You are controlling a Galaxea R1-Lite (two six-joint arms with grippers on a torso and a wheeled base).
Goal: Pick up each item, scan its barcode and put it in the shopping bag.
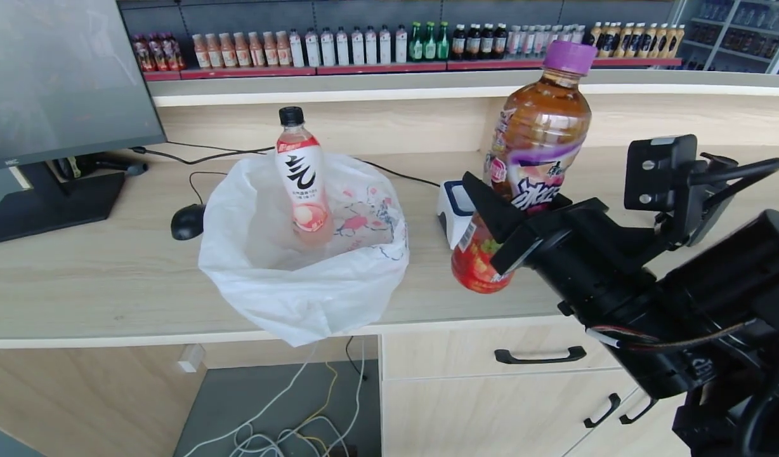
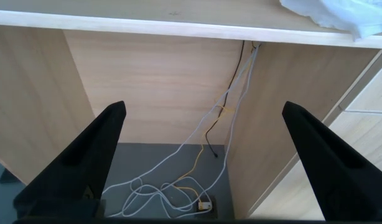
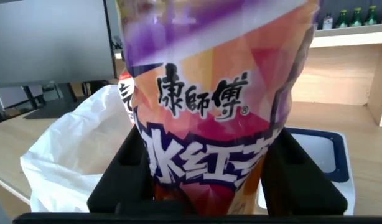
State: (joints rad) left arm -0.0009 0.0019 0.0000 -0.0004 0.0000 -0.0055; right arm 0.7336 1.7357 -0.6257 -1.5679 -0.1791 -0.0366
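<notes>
two bottles matter here. one with a black cap [image 1: 302,178] stands upright inside the white shopping bag [image 1: 301,285]. the purple-capped tea bottle [image 1: 538,127] is held by the right gripper [image 1: 523,216], its fingers closed around the label at mid-height, slightly tilted and just in front of the scanner [image 1: 451,206]. the left gripper [image 2: 203,112] hangs below the tabletop [image 1: 78,285] edge, fingers spread wide and empty. the barcode strip seems turned toward the scanner, so the read may fail if the wrist rotates. the full bottle could slide on its slick label. lowering it into the bag may topple the standing bottle or snag the soft rim.
</notes>
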